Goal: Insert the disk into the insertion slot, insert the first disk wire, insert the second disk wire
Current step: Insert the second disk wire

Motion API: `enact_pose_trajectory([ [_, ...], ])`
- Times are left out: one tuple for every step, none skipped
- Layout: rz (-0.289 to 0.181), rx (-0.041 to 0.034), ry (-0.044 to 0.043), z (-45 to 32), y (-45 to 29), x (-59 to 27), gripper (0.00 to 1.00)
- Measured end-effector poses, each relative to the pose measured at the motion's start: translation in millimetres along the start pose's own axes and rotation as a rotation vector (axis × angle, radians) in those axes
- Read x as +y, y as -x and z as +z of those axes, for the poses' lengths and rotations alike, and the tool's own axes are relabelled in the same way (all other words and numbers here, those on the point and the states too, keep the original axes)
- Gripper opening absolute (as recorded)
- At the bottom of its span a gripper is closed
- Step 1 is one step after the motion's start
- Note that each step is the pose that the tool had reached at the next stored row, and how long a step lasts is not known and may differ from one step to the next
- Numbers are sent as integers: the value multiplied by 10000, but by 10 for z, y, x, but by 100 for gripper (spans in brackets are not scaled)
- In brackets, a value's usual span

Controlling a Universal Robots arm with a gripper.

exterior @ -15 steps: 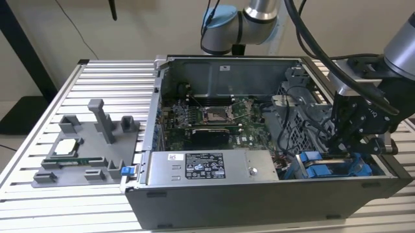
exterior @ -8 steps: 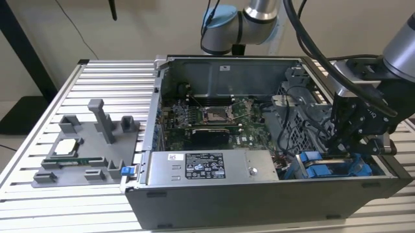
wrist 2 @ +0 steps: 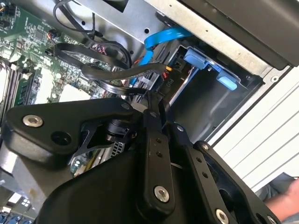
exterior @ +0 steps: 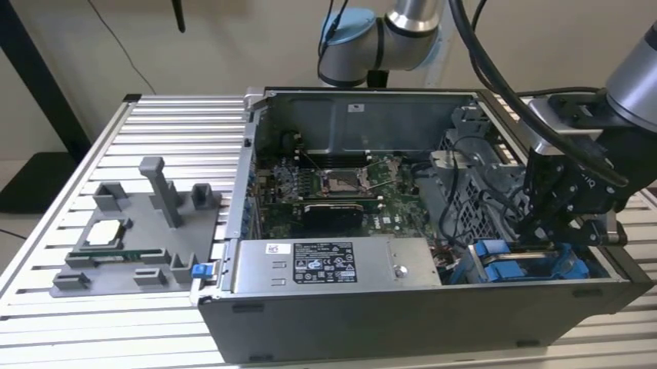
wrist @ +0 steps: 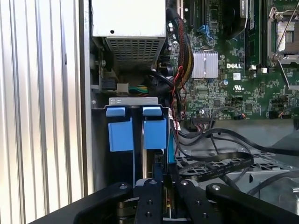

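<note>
Your gripper [wrist: 159, 189] is nearly closed, pinching a thin dark connector just above the disk [wrist: 154, 133], which sits in the insertion slot [wrist: 133, 100] at the case's corner. Keep the connector square; press gently.

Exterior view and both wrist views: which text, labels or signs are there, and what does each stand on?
White sticker on the grey box: black print and symbols, too small to read.
Small white label on the case's back wall: too small to read.
Motherboard, first wrist view: white markings, mostly too fine to read.
Black connector, second wrist view: short pale marking, blurred.
</note>
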State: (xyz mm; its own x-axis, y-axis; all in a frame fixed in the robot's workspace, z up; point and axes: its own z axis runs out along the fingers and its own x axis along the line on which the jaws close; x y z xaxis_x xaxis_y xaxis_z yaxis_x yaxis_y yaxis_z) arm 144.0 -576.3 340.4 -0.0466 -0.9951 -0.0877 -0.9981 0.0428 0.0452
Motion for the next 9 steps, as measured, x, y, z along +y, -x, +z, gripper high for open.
enact_pose_trajectory([
  [0, -5, -1, 7, 0, -1, 0],
  [-1, -4, -2, 13, -1, -2, 0],
  [-1, -3, -3, 20, -2, -3, 0],
  [0, -2, -4, 29, -3, -3, 0],
  [-1, -1, -5, 38, -3, -4, 0],
  [-1, 2, -9, 46, -4, -4, 0],
  [-1, 3, -9, 50, -4, -5, 0],
  [-2, 3, -10, 50, -4, -5, 0],
  [-2, 1, -10, 51, -4, -5, 0],
])
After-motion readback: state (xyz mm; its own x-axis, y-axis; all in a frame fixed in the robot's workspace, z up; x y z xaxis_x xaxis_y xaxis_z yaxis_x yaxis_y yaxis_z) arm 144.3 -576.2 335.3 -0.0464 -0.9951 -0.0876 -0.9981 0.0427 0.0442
